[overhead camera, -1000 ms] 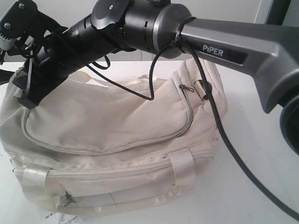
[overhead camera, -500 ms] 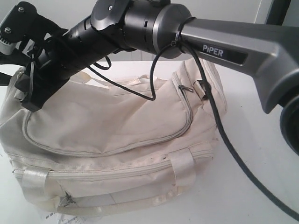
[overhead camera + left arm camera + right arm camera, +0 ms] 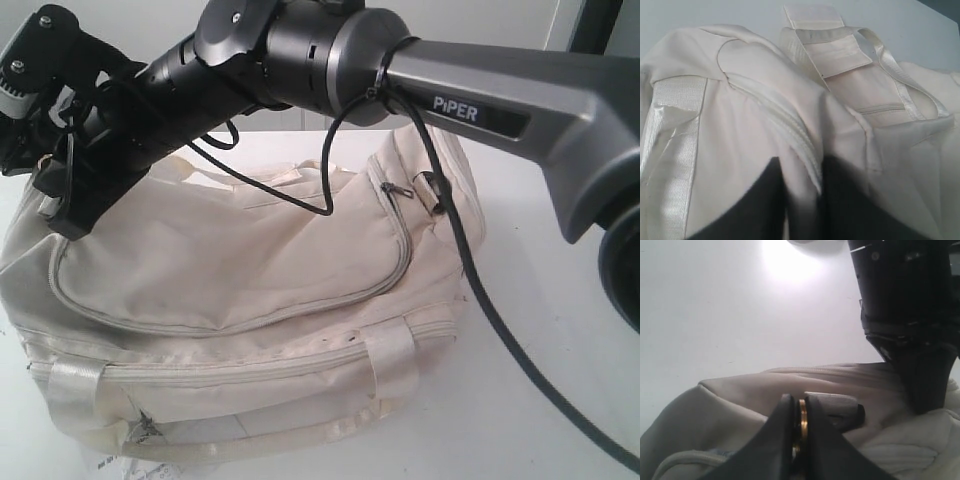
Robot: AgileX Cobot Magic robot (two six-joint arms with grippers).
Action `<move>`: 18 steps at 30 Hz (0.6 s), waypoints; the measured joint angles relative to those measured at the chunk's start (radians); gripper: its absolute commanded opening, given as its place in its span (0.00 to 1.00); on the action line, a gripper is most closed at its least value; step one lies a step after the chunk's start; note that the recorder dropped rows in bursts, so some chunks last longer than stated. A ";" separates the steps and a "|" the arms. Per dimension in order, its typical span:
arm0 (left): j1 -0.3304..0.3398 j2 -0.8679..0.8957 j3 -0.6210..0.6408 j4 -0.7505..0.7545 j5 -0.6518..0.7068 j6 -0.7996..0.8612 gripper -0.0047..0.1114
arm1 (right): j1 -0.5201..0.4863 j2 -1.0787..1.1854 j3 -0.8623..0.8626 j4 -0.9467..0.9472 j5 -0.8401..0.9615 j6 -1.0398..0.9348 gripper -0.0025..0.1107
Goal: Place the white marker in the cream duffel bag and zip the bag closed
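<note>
The cream duffel bag (image 3: 250,260) lies on the white table with its curved top flap down. My right arm reaches across it to the bag's left end, where the right gripper (image 3: 50,212) (image 3: 800,407) is shut on the gold ring zip pull (image 3: 802,420), beside a grey slider (image 3: 840,410). My left gripper (image 3: 22,150) (image 3: 801,170) pinches a fold of bag fabric (image 3: 805,150) by the zipper at that same end. In the right wrist view it shows as a black block (image 3: 920,360). The white marker is out of view.
The white table (image 3: 540,420) shows to the right of the bag. A black cable (image 3: 480,300) hangs from the right arm across the bag's right end, near a second zip pull (image 3: 400,188). Printed paper (image 3: 110,466) pokes out under the bag's front edge.
The right gripper has edged slightly down and right along the zip at the bag's left end. The left gripper has dropped a little, and that end of the bag has drawn in.
</note>
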 measured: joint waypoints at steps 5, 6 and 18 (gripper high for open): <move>-0.006 0.000 0.000 -0.004 -0.016 0.002 0.04 | 0.000 0.000 0.000 -0.002 -0.004 0.000 0.02; -0.006 0.000 0.000 -0.006 -0.018 0.002 0.04 | 0.000 0.000 0.000 -0.002 -0.004 0.000 0.02; -0.008 0.002 0.002 -0.060 -0.029 -0.016 0.04 | -0.005 0.000 0.000 0.048 0.050 -0.007 0.02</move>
